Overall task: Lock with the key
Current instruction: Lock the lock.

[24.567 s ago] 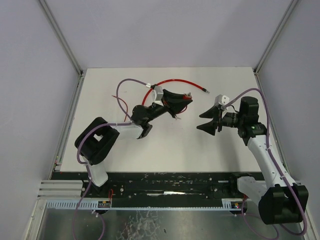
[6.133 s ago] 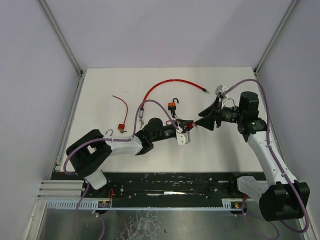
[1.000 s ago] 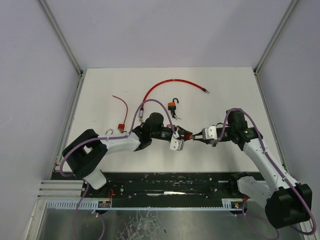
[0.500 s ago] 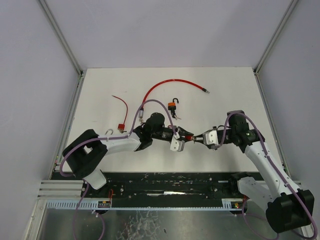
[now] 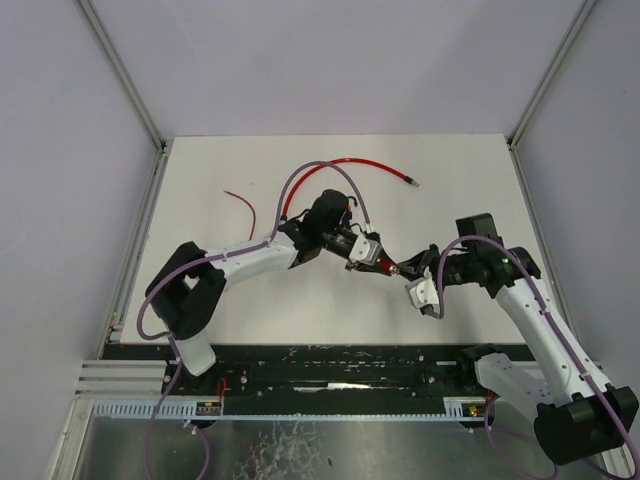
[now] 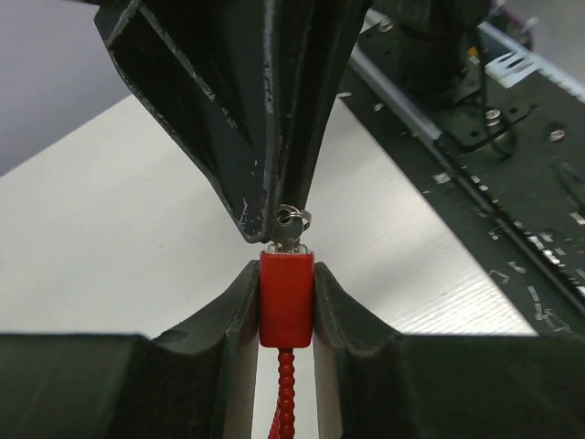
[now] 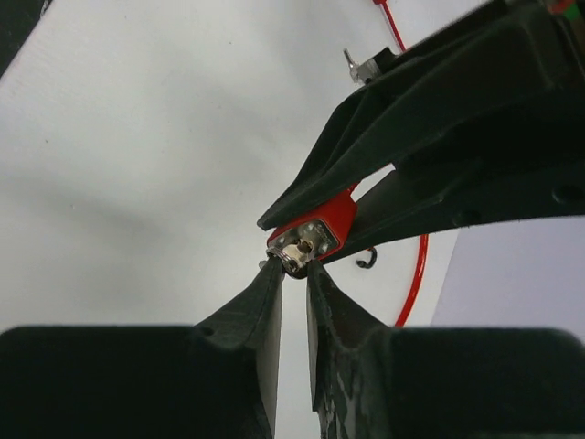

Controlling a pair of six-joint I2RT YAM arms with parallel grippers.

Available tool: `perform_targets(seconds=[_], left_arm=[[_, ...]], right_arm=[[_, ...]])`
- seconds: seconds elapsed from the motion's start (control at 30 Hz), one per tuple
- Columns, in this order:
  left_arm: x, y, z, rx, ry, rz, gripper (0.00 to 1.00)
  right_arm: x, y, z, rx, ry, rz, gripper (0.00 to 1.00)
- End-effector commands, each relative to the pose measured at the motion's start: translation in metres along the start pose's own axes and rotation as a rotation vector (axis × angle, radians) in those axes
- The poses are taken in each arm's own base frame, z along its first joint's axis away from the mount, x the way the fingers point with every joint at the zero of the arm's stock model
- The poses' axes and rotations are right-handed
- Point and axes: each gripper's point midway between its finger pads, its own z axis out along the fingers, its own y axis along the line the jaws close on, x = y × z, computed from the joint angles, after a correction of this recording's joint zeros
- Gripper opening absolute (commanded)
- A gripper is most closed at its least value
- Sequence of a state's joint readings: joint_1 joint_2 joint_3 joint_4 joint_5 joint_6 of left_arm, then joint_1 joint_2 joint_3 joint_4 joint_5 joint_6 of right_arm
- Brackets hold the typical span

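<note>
White surface [image 5: 200, 180] and pale lilac walls are all the room we get. Over the surface's near middle, between our two arms, the red lock head [image 6: 286, 311] is held clear of the surface. The left hand [image 6: 286, 274] is clamped on its two flat sides, and a beaded red cable [image 6: 285, 389] runs out of its back end. The right hand [image 7: 291, 273] is pinched shut on the key [image 6: 291, 233], whose blade looks seated in the lock's end face.

We judge the head small, rigid and smooth-skinned, so a firm squeeze on the flat sides should stop it twisting as the key turns. The cable looks limp and should add only slight drag. The key is thin, hard metal and likely slippery, so it is best gripped across its flat bow, close to the lock.

No box, tray or other container shows in any view.
</note>
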State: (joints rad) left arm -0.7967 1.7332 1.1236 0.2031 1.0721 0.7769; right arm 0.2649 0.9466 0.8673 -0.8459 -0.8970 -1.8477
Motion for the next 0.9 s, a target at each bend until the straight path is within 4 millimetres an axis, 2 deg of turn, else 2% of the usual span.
perform_targets(seconds=[0.0,0.23,0.4,0.47,0.53,0.63,0.73,0.87], left_arm=[[-0.034,-0.018,-0.003,0.200,-0.132,-0.154,0.00],[-0.044,-0.022,-0.003,0.278,-0.187,-0.224,0.00],[-0.049,-0.024,-0.003,0.297,-0.201,-0.234,0.00],[-0.048,-0.023,-0.004,0.287,-0.194,-0.224,0.00],[-0.047,-0.021,-0.004,0.264,-0.181,-0.201,0.00],[-0.041,-0.016,-0.005,0.197,-0.147,-0.166,0.00],[-0.046,-0.001,-0.007,0.038,-0.160,-0.171,0.00],[-0.050,0.015,-0.015,-0.128,-0.178,-0.082,0.00]], right_arm=[[0.008,-0.008,-0.011,-0.045,0.089,-0.125,0.05],[-0.005,-0.018,-0.012,-0.007,0.041,-0.109,0.05],[-0.006,-0.018,-0.012,-0.006,0.036,-0.082,0.07],[-0.008,-0.018,-0.012,0.005,0.024,-0.057,0.12],[-0.011,-0.020,-0.014,0.022,0.021,-0.025,0.25],[-0.013,-0.025,-0.022,0.063,0.052,0.076,0.30],[-0.017,-0.024,-0.026,0.102,0.056,0.131,0.35],[-0.033,-0.021,-0.021,0.118,-0.032,0.196,0.43]])
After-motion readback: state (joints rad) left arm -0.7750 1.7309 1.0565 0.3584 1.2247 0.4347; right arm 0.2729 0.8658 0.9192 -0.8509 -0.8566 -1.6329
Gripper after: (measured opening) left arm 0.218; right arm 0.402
